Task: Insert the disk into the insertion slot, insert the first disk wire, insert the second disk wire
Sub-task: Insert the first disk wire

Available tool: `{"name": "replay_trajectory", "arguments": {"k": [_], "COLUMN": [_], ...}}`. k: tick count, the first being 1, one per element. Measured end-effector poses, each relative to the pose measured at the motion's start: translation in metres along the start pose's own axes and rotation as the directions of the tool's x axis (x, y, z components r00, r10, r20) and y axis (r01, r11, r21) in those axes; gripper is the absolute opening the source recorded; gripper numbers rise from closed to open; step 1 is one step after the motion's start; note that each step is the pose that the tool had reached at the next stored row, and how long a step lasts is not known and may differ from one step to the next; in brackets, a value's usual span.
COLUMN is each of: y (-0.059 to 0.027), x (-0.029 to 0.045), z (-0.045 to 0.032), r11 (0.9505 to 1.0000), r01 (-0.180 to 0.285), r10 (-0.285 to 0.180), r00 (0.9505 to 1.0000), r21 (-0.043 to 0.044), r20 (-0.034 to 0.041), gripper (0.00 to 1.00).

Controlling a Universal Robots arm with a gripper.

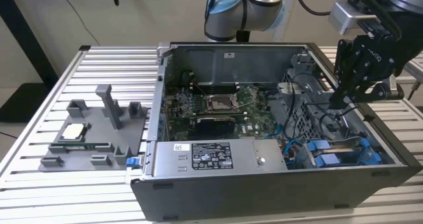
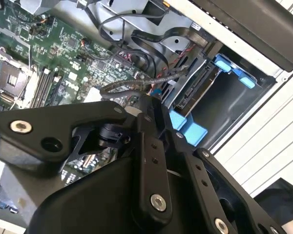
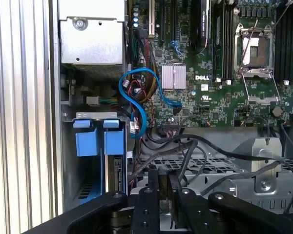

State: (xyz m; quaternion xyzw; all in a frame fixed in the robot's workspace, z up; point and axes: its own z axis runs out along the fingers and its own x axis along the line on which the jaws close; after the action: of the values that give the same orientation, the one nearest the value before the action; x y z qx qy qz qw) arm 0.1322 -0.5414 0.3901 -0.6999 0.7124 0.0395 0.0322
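- grey fixture (image 1: pixel 92 135): on the slatted table (image 1: pixel 39 194), exterior view's left, outside the pc case (image 1: pixel 264 194).
- power-supply box (image 1: pixel 211 157): at the case front, beside the drive bay.
- blue cable (image 3: pixel 136 105): loose loop, one end hanging just beside the disk.
- the disk (image 1: pixel 324 152): in its blue carrier, seated on edge in the insertion slot (image 3: pixel 68 165); long axis runs into the bay; insertion judged done.
- gripper (image 1: pixel 336 104): above the black cable bundle (image 3: pixel 195 156), near the disk, on its connector side; nearly closed.
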Motion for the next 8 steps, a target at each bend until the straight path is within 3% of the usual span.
{"name": "replay_trajectory", "arguments": {"k": [3,8], "y": [0.0000,-0.0001], "x": [0.0001,0.0014], "z": [0.0001,0.0005], "r11": [1.0000,0.9998], "r01": [0.003,0.020], "r10": [-0.003,-0.020], "r00": [1.0000,0.9997], "r21": [-0.0006,-0.0023], "r20": [-0.0032,-0.0172], "gripper": [0.19,0.19]}}
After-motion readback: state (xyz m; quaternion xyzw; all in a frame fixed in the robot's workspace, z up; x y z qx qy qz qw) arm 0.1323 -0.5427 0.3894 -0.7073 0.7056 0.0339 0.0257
